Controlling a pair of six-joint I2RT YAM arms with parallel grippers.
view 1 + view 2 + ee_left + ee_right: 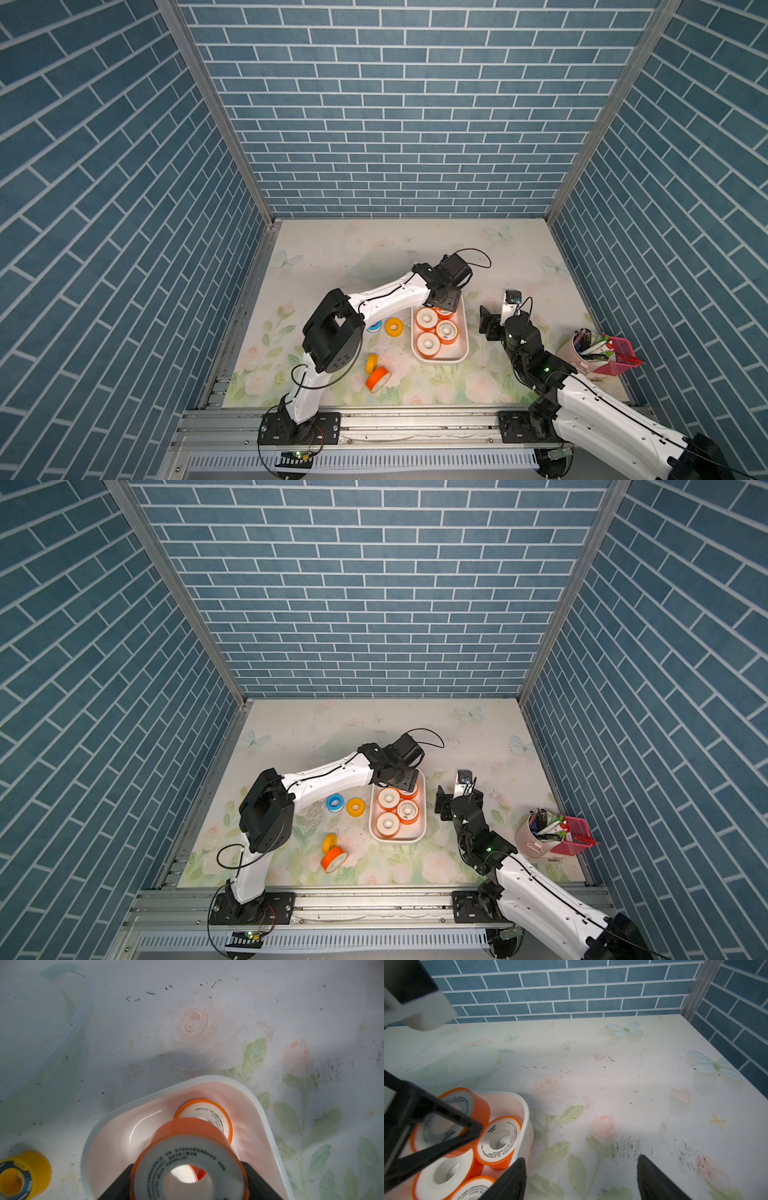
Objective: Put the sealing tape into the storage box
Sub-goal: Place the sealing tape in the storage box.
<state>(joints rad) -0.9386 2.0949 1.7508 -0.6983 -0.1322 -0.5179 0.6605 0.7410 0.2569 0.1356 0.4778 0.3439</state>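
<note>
Now orange spool point(193, 1132) sits clamped inside left claw point(187, 1164).

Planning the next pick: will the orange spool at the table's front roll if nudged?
Likely: the orange spool seems to rest on its round rim, not its face. The yellow spool beside it may block one way.

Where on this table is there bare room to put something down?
The far half of the table, between the white box and the brick wall, is bare. So is the strip between the nearest orange spool and the right arm. Crowded: the box, where the left gripper holds a spool, and the loose spools left of it.
</note>
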